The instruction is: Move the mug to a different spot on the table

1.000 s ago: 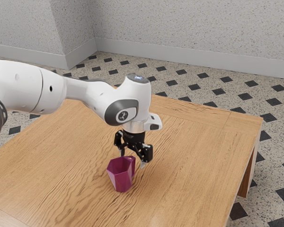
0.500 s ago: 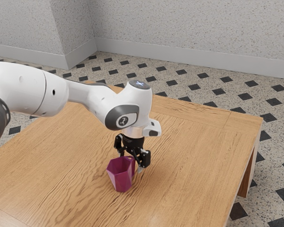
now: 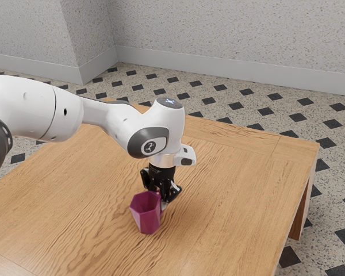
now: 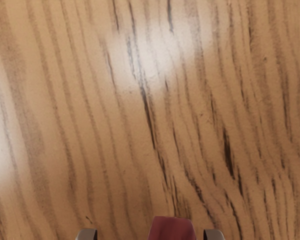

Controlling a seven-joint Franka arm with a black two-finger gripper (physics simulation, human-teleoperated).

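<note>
White arm (image 3: 75, 115) comes in from the exterior view's left and reaches right and down over a wooden table (image 3: 247, 172); last joint points straight down

Magenta mug (image 3: 146, 213) stands upright near the middle of the table, toward its near edge. Faceted walls, mouth open upward, base resting on the wood

Black gripper (image 3: 163, 196) sits just right of the mug's centre and a little farther back, lowered onto the mug's far-right side. Tips are below rim level and straddle the wall or handle there; cannot tell which

Fingers are drawn narrow but not clamped. In the wrist view a magenta part of the mug (image 4: 172, 229) lies between two grey fingertips (image 4: 86, 234), with a strip of wood grain showing on one side and a thin sliver on the other

Right of the gripper, wood grain runs out to the table's right edge. Beyond it, speckled floor (image 3: 333, 144) with black diamonds and a grey wall (image 3: 247, 29) at the far side
</note>
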